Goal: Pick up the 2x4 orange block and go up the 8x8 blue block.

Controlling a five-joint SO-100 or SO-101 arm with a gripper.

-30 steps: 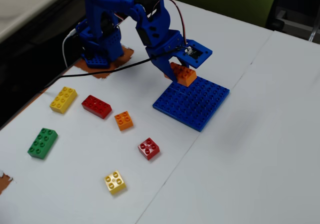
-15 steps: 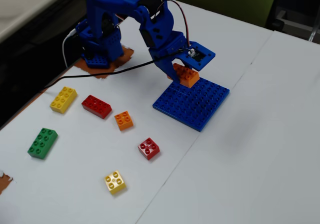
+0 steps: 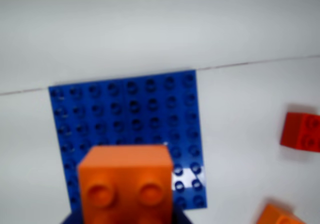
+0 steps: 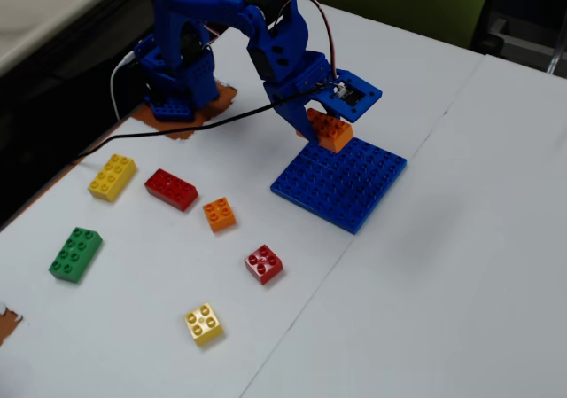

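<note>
In the fixed view, going left to right, a green brick [image 4: 75, 254] lies near the table's [image 4: 461, 265] left edge, then a yellow brick [image 4: 112, 176], a long red brick [image 4: 172, 189], a small square orange brick [image 4: 219, 214], a small yellow brick [image 4: 204, 323] nearer the camera and a small red brick [image 4: 264, 263]. The blue arm [image 4: 266, 43] reaches from its base at the upper left toward the right.

The gripper [image 4: 324, 125] is clamped on the orange block [image 4: 330, 130], which hangs in the air just above the far left edge of the blue baseplate [image 4: 340, 182], not touching it. The block sits studs up and roughly level. Its long axis runs from the gripper out over the plate, toward the lower right in this view.

In the wrist view the orange block [image 3: 126, 185] fills the bottom centre, its free end pointing up the picture over the blue baseplate [image 3: 125, 114]. It is bright, glossy orange plastic; two round studs show side by side, the rest run off the bottom edge. To the right a red brick [image 3: 301, 130] and an orange brick [image 3: 279, 217] lie on the table.
</note>
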